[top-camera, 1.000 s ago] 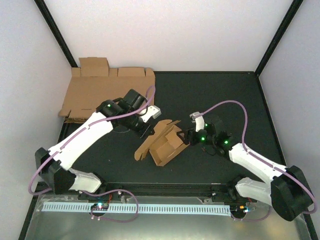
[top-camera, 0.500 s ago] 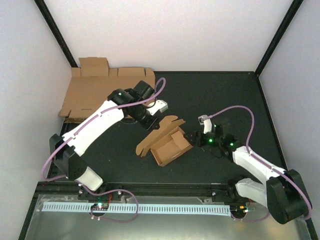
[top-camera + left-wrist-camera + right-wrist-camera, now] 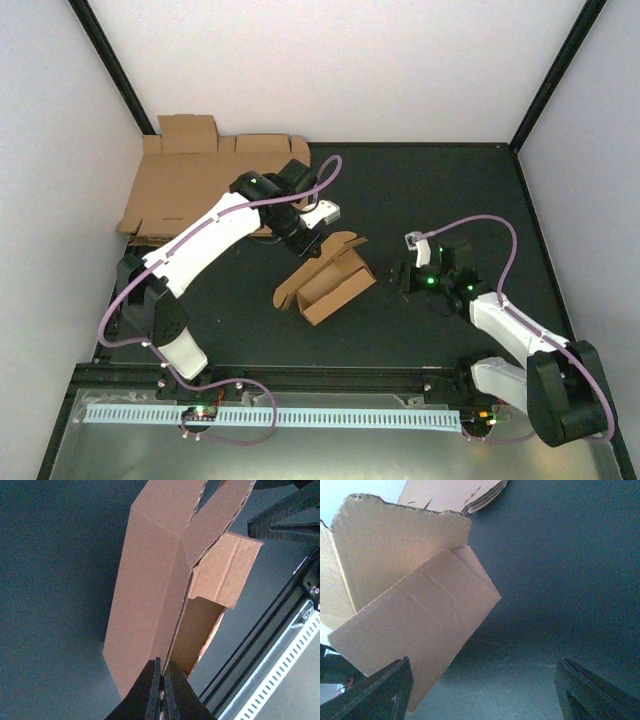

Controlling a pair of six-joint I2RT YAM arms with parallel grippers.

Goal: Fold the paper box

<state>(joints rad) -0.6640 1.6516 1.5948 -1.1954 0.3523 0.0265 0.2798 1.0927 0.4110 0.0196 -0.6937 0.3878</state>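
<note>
Paper box [image 3: 330, 285] half-folded, mid-table, between arms. Left gripper [image 3: 161, 680] jaws pinched tight on long wall edge, judged to be bracing panel upright. Right gripper [image 3: 403, 277] jaws wide, empty, near box end, not touching; judged ready for flap.

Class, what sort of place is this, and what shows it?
Most likely a robotics lab test cell: a dark table boxed in by plain white walls, a left arm and right arm bolted at its near edge, and a half-folded paper box.
</note>
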